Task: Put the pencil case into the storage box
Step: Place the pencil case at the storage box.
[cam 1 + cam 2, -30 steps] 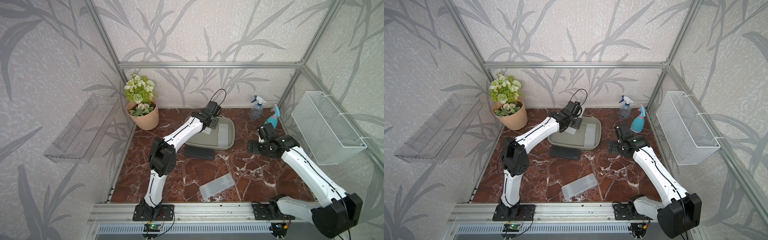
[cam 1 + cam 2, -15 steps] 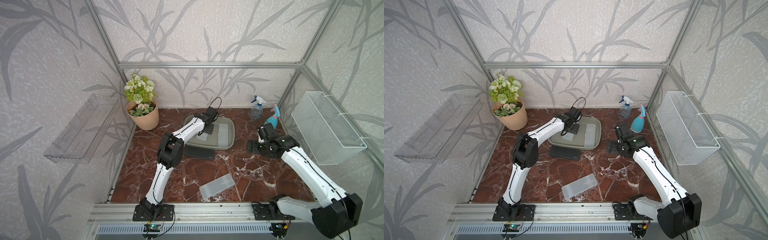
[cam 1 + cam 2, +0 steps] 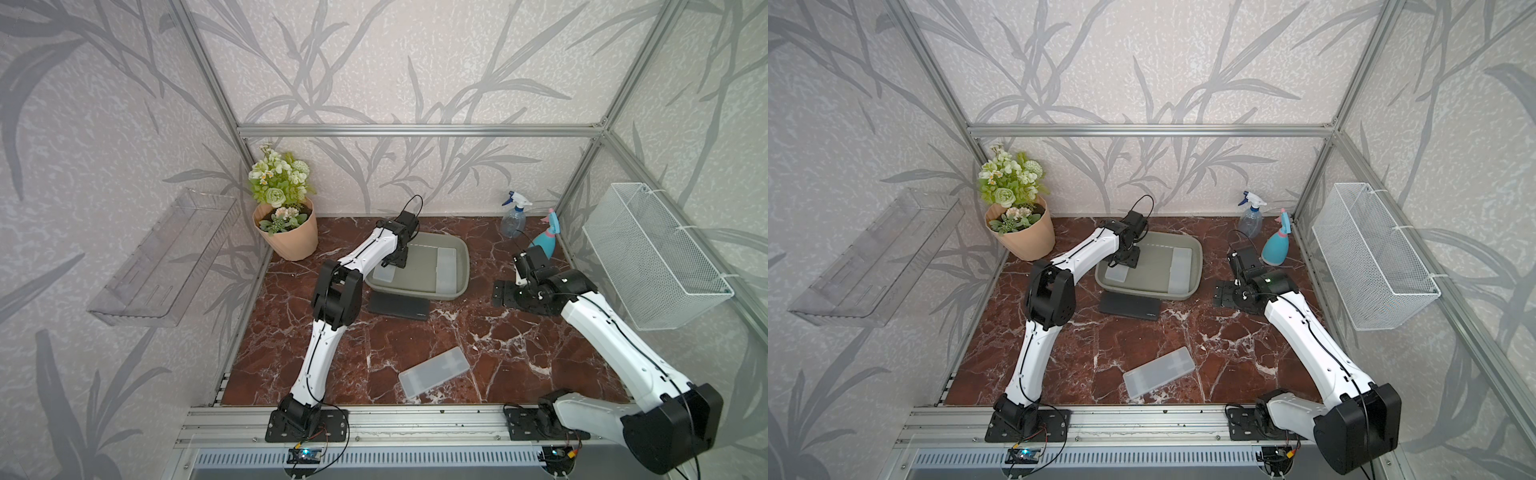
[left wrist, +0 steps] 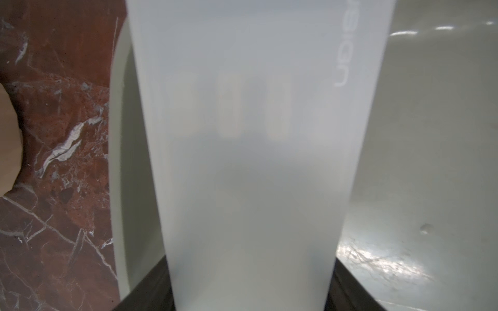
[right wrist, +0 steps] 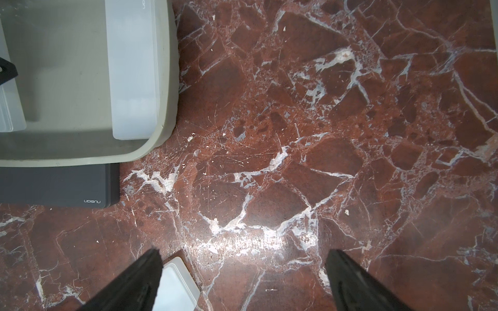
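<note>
Left gripper (image 3: 394,262): we see it clamped on the frosted white rectangular plastic pencil case (image 4: 250,161).
Pencil case: inside the shallow grey-green plastic storage box (image 3: 417,292), at its 9 o'clock end in both top views.
Right gripper (image 5: 242,255): fingers wide apart above the red marble counter (image 5: 323,134), at the box's 3 o'clock.

A pencil case (image 3: 446,270) lies in the storage box (image 3: 415,293).
</note>
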Controlling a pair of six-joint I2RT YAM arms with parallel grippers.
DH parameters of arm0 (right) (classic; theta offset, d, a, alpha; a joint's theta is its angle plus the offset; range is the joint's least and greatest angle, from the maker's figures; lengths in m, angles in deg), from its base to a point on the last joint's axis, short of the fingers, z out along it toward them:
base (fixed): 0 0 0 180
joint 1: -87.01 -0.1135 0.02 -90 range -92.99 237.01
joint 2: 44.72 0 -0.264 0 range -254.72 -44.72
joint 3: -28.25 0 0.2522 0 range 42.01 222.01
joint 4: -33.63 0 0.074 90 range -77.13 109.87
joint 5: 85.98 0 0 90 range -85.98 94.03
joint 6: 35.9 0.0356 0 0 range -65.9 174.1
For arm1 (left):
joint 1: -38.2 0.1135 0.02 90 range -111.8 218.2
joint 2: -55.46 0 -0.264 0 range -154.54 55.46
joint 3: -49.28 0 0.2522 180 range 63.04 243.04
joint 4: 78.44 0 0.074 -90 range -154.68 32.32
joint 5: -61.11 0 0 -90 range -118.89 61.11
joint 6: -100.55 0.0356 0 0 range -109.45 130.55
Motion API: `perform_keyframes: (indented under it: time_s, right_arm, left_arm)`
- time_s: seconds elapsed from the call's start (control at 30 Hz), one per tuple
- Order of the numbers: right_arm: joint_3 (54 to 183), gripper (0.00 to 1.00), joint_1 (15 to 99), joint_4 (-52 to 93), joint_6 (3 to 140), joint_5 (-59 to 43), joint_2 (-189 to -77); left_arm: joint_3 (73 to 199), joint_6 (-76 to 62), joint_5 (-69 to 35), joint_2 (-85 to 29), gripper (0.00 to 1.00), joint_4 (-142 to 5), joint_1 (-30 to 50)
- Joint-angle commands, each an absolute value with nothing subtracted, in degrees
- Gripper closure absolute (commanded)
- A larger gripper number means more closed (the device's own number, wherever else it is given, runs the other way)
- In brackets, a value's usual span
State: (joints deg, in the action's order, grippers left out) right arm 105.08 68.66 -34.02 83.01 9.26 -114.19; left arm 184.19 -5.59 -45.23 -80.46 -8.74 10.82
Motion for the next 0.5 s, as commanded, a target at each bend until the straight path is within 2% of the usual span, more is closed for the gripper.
perform_keyframes:
  time_s: [0.0, 0.33, 0.47]
  right_arm:
    - [105.82, 0.01, 68.93, -33.42, 83.20, 9.12, -114.67]
    - [105.65, 0.01, 68.95, -33.68, 83.36, 9.65, -114.68]
    - [105.38, 0.01, 68.94, -33.69, 83.55, 9.39, -114.66]
  left_arm:
    - [184.86, -6.42, -44.75, -81.36, 0.41, -7.29, 11.30]
    - [184.52, -6.06, -42.54, -82.97, 0.34, -6.59, 12.07]
    - [184.33, -5.21, -42.55, -81.93, 0.26, -6.50, 12.27]
